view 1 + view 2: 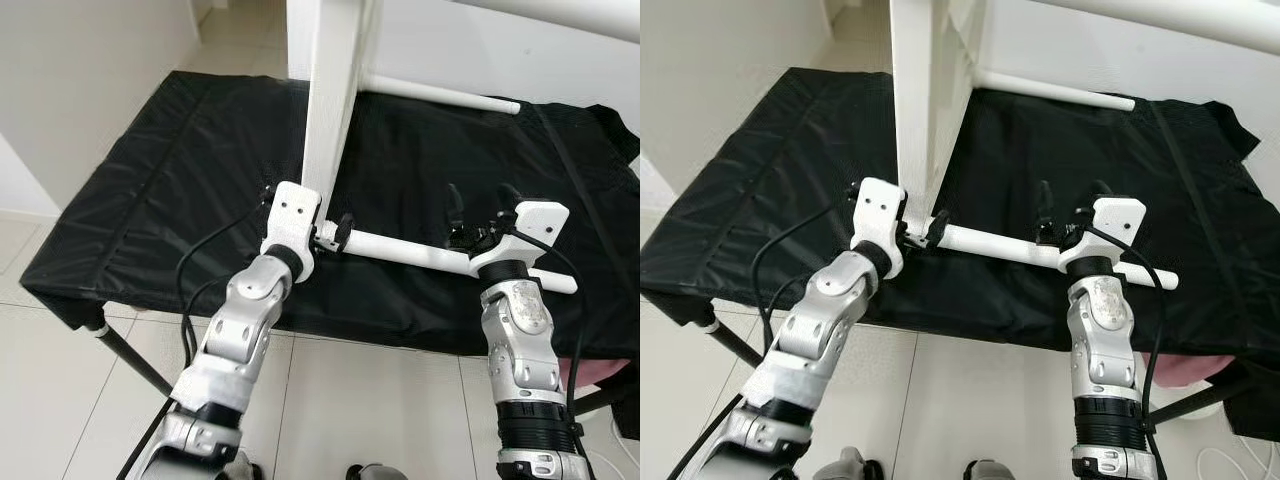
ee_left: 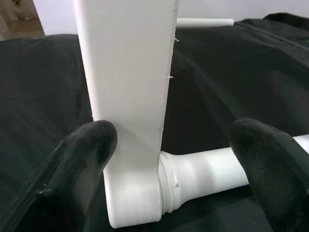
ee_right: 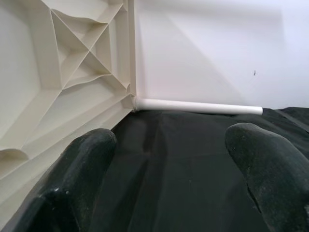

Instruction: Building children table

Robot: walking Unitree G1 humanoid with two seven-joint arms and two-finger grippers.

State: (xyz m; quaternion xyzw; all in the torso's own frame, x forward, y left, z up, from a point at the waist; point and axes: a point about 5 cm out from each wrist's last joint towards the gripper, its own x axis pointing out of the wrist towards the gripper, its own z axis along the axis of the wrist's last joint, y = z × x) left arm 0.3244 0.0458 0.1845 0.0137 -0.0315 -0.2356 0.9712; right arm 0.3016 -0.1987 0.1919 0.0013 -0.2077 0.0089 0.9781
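I have the white tabletop [image 1: 325,90] standing on edge on the black cloth [image 1: 150,180], its near leg [image 1: 420,252] screwed into the corner; left gripper [image 1: 335,232] spread wide around that joint, right gripper [image 1: 480,205] open above the leg, ready to twist

A black cloth [image 1: 190,170] drapes over the tabletop, hanging past its front edge. Pale floor tiles [image 1: 60,400] lie below. A white wall [image 1: 90,60] rises at the left.
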